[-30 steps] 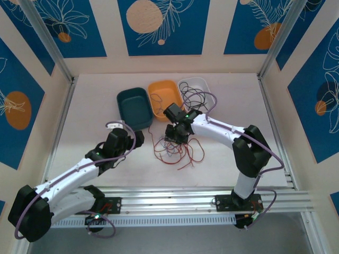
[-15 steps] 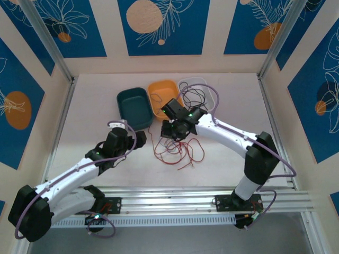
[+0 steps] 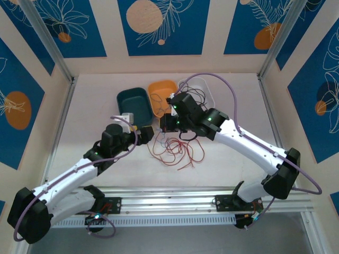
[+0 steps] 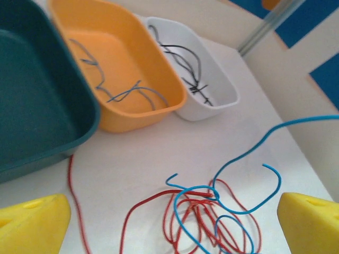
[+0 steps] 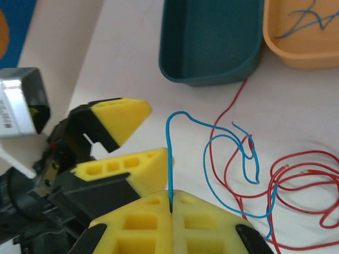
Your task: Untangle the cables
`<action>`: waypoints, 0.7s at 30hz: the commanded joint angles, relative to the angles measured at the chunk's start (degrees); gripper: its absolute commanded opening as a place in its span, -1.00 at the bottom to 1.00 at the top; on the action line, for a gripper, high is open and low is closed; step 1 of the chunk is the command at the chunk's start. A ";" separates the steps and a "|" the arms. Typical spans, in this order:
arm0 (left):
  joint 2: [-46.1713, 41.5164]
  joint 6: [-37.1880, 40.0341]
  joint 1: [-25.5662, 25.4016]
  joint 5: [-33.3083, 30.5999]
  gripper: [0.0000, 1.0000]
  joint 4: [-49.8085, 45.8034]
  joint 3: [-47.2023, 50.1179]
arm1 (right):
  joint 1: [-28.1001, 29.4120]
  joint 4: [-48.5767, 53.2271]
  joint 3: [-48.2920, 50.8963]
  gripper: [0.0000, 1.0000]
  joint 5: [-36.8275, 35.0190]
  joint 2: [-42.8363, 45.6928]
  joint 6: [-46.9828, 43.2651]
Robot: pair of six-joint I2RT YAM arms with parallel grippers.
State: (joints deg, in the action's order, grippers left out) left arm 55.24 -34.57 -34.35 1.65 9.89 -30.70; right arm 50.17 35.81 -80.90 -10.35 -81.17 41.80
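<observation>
The cables lie as a loose red tangle with blue strands on the white table in front of the bins. My right gripper is shut on one blue cable, which rises straight out from between its yellow pads. From above, the right gripper hangs over the pile's far left side. My left gripper stands open just left of it, its yellow fingers wide apart and holding nothing. In the left wrist view the red cables and the blue cable lie ahead of the open left gripper.
Three bins stand in a row behind the pile: a teal bin, an orange bin with thin wires in it, and a white bin holding dark wires. An aluminium rail runs along the near edge.
The right gripper has shut on the blue cable and drawn it up toward the back left as its arm stretched out. The left gripper has moved right, closer to the pile.
</observation>
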 commanded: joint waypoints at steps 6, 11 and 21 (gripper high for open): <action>2.34 1.11 0.64 5.76 0.65 7.82 0.40 | -1.89 -0.96 -5.11 -1.00 3.97 3.51 -6.89; 5.61 -2.95 0.68 7.26 0.47 15.00 1.42 | -2.61 -2.47 -4.68 -1.00 5.51 4.38 -6.93; 14.57 -8.88 0.66 13.68 0.43 23.38 -0.01 | -3.50 -4.20 -3.64 -1.00 6.92 3.83 -6.23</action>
State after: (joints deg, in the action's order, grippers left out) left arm 68.36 -40.75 -34.22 11.79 27.75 -30.04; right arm 47.00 33.26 -84.51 -4.97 -77.69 36.23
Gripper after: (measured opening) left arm 0.719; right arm 0.050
